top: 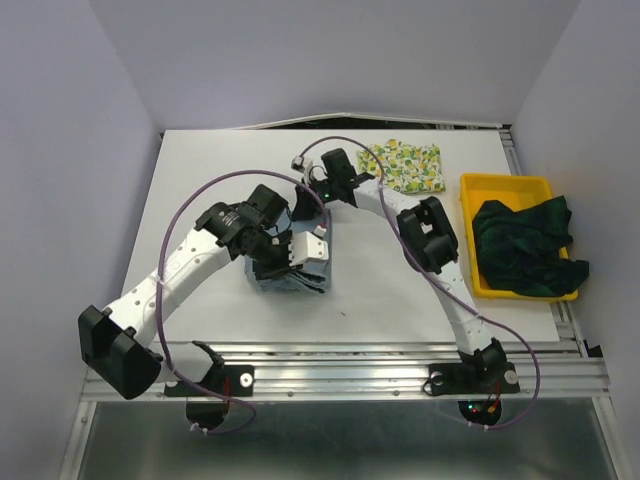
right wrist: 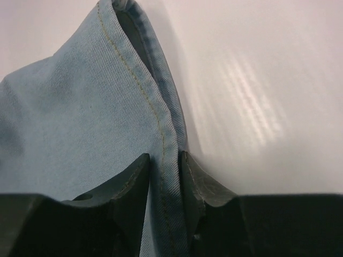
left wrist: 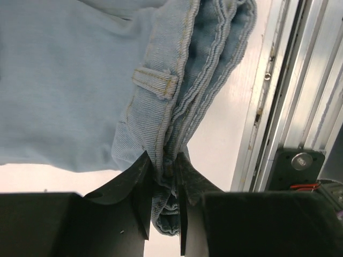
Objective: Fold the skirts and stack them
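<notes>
The left end effector (left wrist: 163,166) pinches the thick waistband of the light blue skirt (left wrist: 64,80), bunched on the desk (top: 200,180); the right end effector (right wrist: 163,160) pinches its stitched edge. The cloth is likely soft and limp, so seams give the firmest hold. Beyond, the plaid skirt (top: 520,245) fills the yellow tray (top: 505,183); the lemon skirt (top: 412,165) lies farthest.

blue skirt (top: 298,284) folded, ctr | lemon skirt (top: 410,165) flat, far R | plaid skirt (top: 522,245) crumpled, in tray (top: 508,183)

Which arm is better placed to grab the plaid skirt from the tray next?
Right, probably: the yellow tray with the plaid skirt lies on its side. But the right hand and left hand both pinch the blue skirt.
</notes>
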`<state>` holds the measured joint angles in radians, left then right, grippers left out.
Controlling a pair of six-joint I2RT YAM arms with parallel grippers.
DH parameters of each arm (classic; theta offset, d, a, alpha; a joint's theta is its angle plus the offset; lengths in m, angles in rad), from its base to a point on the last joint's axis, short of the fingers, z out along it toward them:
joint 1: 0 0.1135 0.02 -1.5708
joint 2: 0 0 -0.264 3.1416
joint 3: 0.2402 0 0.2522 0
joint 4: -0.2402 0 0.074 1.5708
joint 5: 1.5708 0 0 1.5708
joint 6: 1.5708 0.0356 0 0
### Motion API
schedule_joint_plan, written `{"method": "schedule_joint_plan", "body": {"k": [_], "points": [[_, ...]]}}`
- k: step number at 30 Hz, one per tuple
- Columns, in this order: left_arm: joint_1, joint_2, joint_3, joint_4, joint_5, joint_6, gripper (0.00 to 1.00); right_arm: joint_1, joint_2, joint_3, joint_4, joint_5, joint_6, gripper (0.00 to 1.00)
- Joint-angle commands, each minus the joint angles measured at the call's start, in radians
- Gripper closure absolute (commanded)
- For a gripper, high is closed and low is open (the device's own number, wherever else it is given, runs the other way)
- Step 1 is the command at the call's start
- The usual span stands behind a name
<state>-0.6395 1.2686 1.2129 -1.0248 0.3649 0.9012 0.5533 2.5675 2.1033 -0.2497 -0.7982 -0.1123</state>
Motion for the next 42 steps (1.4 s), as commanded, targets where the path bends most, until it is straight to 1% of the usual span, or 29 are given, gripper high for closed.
{"method": "schedule_joint_plan", "body": {"k": [1, 2, 3, 9, 13, 20, 24, 28, 29, 30, 31, 33, 34, 36, 37, 38, 39, 40, 41, 42], "points": [[0.037, 0.055, 0.08, -0.023, 0.0, -0.019, 1.0, 0.051, -0.076, -0.106, -0.05, -0.076, -0.063, 0.67], [0.037, 0.069, 0.086, -0.024, 0.0, -0.019, 1.0, 0.051, -0.082, -0.106, -0.046, -0.082, -0.063, 0.68], [0.064, 0.096, 0.097, -0.021, 0.008, -0.009, 1.0, 0.051, -0.089, -0.12, -0.045, -0.094, -0.059, 0.71], [0.185, 0.199, 0.143, -0.008, 0.025, 0.04, 1.0, 0.06, -0.124, -0.167, -0.034, -0.145, -0.038, 0.73], [0.236, 0.287, 0.198, 0.009, 0.028, 0.08, 1.0, 0.082, -0.165, -0.221, -0.025, -0.194, -0.046, 0.73], [0.273, 0.387, 0.306, 0.031, 0.037, 0.131, 1.0, 0.102, -0.178, -0.252, -0.025, -0.213, -0.052, 0.73], [0.273, 0.426, 0.327, 0.069, 0.014, 0.154, 1.0, 0.102, -0.17, -0.246, -0.01, -0.216, -0.027, 0.73], [0.273, 0.463, 0.312, 0.123, 0.002, 0.179, 1.0, 0.102, -0.161, -0.232, -0.003, -0.21, -0.02, 0.72], [0.273, 0.468, 0.303, 0.132, -0.001, 0.183, 0.99, 0.102, -0.158, -0.229, -0.006, -0.204, -0.02, 0.71], [0.273, 0.472, 0.278, 0.162, -0.009, 0.186, 0.94, 0.102, -0.156, -0.223, -0.006, -0.196, -0.017, 0.71], [0.273, 0.472, 0.264, 0.179, -0.014, 0.185, 0.94, 0.102, -0.155, -0.22, -0.006, -0.191, -0.013, 0.68], [0.273, 0.472, 0.223, 0.242, -0.033, 0.186, 0.88, 0.091, -0.152, -0.212, -0.006, -0.176, -0.007, 0.63], [0.276, 0.472, 0.215, 0.258, -0.038, 0.179, 0.83, 0.091, -0.152, -0.209, -0.01, -0.138, -0.009, 0.54], [0.282, 0.472, 0.209, 0.284, -0.04, 0.17, 0.79, 0.08, -0.158, -0.209, -0.017, -0.073, -0.042, 0.48], [0.291, 0.472, 0.215, 0.301, -0.04, 0.16, 0.75, 0.056, -0.158, -0.204, -0.029, -0.012, -0.065, 0.43], [0.294, 0.474, 0.221, 0.305, -0.038, 0.16, 0.73, 0.047, -0.153, -0.187, -0.066, 0.019, -0.122, 0.42], [0.294, 0.471, 0.238, 0.31, -0.038, 0.159, 0.68, 0.031, -0.148, -0.172, -0.088, 0.066, -0.141, 0.4], [0.296, 0.469, 0.249, 0.31, -0.037, 0.15, 0.67, 0.022, -0.145, -0.157, -0.129, 0.083, -0.148, 0.39], [0.296, 0.468, 0.266, 0.308, -0.032, 0.15, 0.61, 0.011, -0.142, -0.141, -0.129, 0.091, -0.147, 0.38], [0.297, 0.465, 0.286, 0.299, -0.018, 0.142, 0.59, 0.001, -0.141, -0.112, -0.157, 0.091, -0.148, 0.37]]}}
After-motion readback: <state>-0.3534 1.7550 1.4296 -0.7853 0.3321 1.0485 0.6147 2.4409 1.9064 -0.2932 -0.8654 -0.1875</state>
